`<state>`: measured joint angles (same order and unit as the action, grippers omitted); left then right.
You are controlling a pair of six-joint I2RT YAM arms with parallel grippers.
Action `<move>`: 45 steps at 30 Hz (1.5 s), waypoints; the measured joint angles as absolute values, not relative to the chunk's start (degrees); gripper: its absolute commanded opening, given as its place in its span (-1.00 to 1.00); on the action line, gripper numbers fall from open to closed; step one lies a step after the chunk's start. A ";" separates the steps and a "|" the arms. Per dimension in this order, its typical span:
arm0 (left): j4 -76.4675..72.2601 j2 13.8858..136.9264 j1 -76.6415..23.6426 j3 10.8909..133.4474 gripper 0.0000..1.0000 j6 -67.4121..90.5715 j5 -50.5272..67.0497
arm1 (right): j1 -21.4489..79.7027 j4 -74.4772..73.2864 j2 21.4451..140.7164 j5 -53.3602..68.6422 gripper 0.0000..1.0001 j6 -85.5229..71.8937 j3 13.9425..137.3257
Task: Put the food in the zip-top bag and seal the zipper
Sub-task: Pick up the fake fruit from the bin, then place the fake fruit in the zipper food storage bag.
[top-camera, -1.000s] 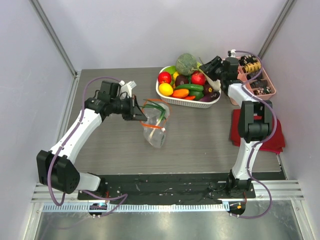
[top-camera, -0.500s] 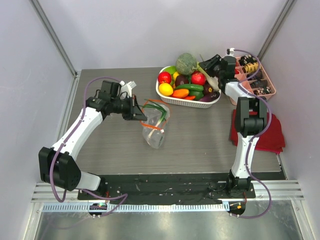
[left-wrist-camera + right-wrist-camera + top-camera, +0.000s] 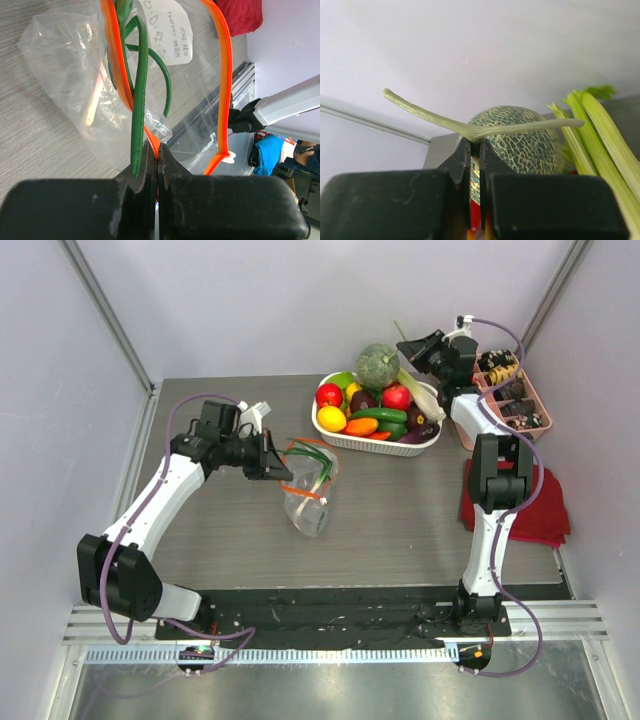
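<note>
Gaping zip-top bag point(image 3: 310, 495), left fingers point(image 3: 170, 165) apparently on its zipper point(image 3: 223, 75) edge.

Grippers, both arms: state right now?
Left gripper: shut on the zip-top bag, at its mouth edge.
Right gripper: shut on the melon, by its pale stem.

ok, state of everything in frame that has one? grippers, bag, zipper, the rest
left gripper: shut on crinkly clear plastic bag at its zipper edge.
right gripper: shut on pale green stem.
crinkly clear plastic bag: mouth open, green stalks inside.
orange-red zipper strip: unsealed, sides apart.
netted grey-green melon: stem clamped; lifted or resting, cannot tell.
white basket: full of colourful produce.
dark red cloth: lying bunched.
</note>
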<state>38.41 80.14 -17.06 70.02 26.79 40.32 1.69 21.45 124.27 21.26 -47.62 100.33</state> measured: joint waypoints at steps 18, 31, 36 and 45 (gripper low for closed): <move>37.17 80.77 -16.67 69.93 -1.00 28.40 40.40 | 5.15 23.18 114.24 32.29 -0.98 -54.39 106.17; 33.06 80.71 -16.43 67.90 -1.00 31.40 42.13 | 20.73 25.78 85.47 42.19 -0.98 -55.68 74.61; 31.94 80.42 -16.40 67.13 -1.00 32.45 43.22 | 22.48 25.19 85.03 42.24 -0.99 -55.90 65.49; 30.85 80.38 -16.36 66.61 -1.00 32.86 44.82 | 23.35 12.75 85.91 40.58 -0.98 -46.39 58.06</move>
<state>30.85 80.38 -16.36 66.61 32.86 44.82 23.35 12.75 85.91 40.58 -46.39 58.06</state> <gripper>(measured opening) 0.020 0.064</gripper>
